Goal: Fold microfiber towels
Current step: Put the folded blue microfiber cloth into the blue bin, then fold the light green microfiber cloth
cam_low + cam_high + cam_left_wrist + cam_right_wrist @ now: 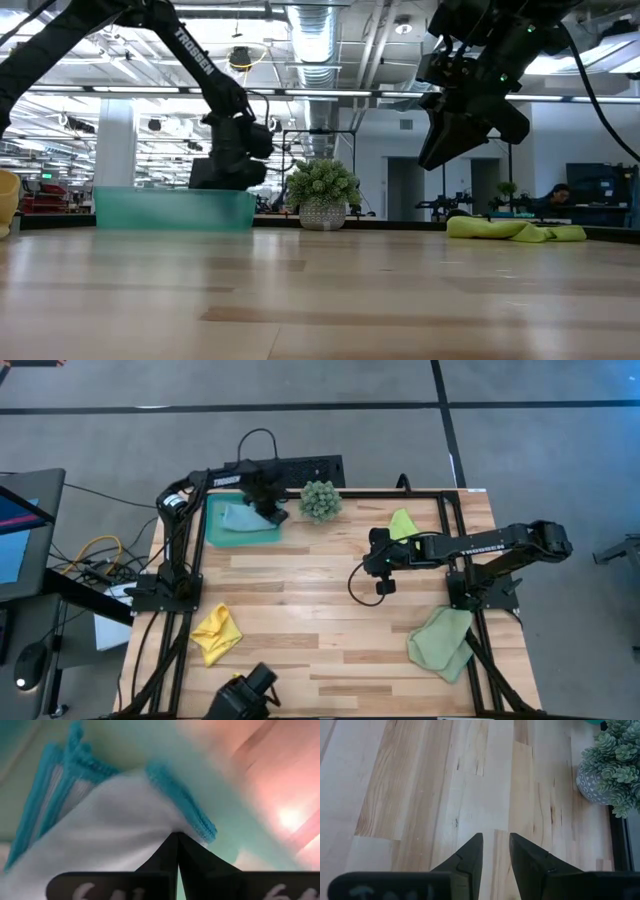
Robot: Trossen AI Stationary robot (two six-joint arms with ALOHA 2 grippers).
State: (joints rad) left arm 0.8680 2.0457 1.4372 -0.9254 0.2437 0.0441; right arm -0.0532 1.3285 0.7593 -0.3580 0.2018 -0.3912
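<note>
The light blue towel (240, 518) lies folded in the teal tray (212, 535) at the table's far left. My left gripper (268, 510) is down in the tray, shut on the towel (115, 825). My right gripper (380, 572) hangs open and empty above the middle of the table (496, 837). The lime green towel (403, 523) lies crumpled just beyond it, toward the far right. The pale sage green towel (442, 642) lies at the near right. The yellow towel (216, 632) lies crumpled at the near left. My left gripper pinches the light blue towel near its teal-hemmed edge (197, 827) between its two shut fingertips, coming from above. One layer or several, I cannot tell. The towel lies in the tray in stacked folds, whose hems (60, 780) show side by side.
A spiky green plant in a pot (321, 500) stands at the far edge, between the tray and the lime green towel. A black keyboard (300, 468) lies beyond the table's far edge. Bare wood shows in the middle of the table (300, 590).
</note>
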